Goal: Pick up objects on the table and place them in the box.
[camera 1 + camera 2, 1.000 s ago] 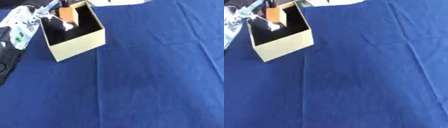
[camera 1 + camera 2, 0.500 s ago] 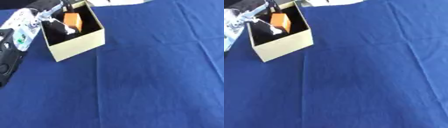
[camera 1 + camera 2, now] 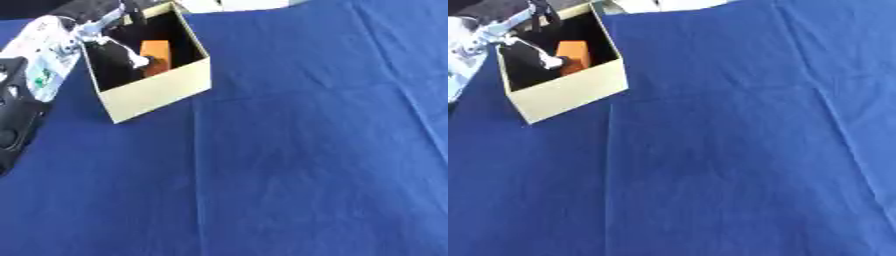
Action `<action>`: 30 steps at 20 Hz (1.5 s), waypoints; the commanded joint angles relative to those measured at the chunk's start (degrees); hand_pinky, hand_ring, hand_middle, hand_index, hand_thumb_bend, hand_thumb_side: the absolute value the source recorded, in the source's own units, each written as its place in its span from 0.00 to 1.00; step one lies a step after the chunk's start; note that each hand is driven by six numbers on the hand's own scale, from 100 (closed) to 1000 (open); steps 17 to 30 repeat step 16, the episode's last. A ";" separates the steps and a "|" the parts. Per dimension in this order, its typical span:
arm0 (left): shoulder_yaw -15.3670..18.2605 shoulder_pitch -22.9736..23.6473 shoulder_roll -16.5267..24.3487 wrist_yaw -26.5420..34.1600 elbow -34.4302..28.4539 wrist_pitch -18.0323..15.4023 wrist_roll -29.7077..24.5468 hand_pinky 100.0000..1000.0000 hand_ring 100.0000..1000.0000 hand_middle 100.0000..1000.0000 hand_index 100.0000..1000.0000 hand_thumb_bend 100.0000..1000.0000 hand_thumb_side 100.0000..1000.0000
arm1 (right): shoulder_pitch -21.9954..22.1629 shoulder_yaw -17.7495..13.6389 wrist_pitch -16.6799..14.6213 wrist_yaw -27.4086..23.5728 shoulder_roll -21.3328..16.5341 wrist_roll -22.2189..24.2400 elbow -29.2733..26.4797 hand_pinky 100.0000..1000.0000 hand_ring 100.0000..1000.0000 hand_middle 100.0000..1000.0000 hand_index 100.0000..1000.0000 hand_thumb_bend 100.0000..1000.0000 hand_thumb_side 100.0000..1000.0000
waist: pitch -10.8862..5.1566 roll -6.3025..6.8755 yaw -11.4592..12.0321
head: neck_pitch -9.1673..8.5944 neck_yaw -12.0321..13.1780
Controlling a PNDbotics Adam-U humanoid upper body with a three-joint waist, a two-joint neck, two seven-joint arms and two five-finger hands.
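Observation:
A beige cardboard box (image 3: 162,90) with a dark inside stands at the upper left on the blue cloth. An orange block (image 3: 156,54) sits low inside it, near the front wall. My left hand (image 3: 118,50) comes in from the upper left over the box's rim and reaches down inside, right against the block's left side. Whether it holds the block is hidden by the box's dark interior. My left forearm (image 3: 48,55), white and silver, lies beside the box's left wall. My right hand shows in neither view.
Blue cloth (image 3: 297,165) with a few creases covers the table across the middle and right. A black part (image 3: 16,132) lies at the left edge below the forearm. Something white (image 3: 232,4) pokes in at the top edge behind the box.
The orange block has gone from the top of the box, near its rim, down into the inside, and my left hand has stayed at about the same height.

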 commanded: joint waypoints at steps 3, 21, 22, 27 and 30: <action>1.58 -0.10 2.86 4.58 -7.66 2.10 0.28 0.35 0.50 0.61 0.71 0.40 0.32 | -0.44 -0.84 0.08 -0.29 -0.92 -0.33 -1.16 0.79 0.73 0.56 0.71 0.00 0.78 | -2.04 -0.31 0.41 | 0.65 -0.05; 7.28 12.69 13.94 24.97 -47.71 14.48 13.06 0.42 0.53 0.64 0.75 0.48 0.56 | -0.32 -1.18 -0.05 0.20 -1.52 -0.87 -1.16 0.80 0.73 0.56 0.71 0.00 0.77 | -3.27 -0.94 1.96 | 1.31 -1.64; 7.28 12.69 13.94 24.97 -47.71 14.48 13.06 0.42 0.53 0.64 0.75 0.48 0.56 | -0.32 -1.18 -0.05 0.20 -1.52 -0.87 -1.16 0.80 0.73 0.56 0.71 0.00 0.77 | -3.27 -0.94 1.96 | 1.31 -1.64; 7.28 12.69 13.94 24.97 -47.71 14.48 13.06 0.42 0.53 0.64 0.75 0.48 0.56 | -0.32 -1.18 -0.05 0.20 -1.52 -0.87 -1.16 0.80 0.73 0.56 0.71 0.00 0.77 | -3.27 -0.94 1.96 | 1.31 -1.64; 7.28 12.69 13.94 24.97 -47.71 14.48 13.06 0.42 0.53 0.64 0.75 0.48 0.56 | -0.32 -1.18 -0.05 0.20 -1.52 -0.87 -1.16 0.80 0.73 0.56 0.71 0.00 0.77 | -3.27 -0.94 1.96 | 1.31 -1.64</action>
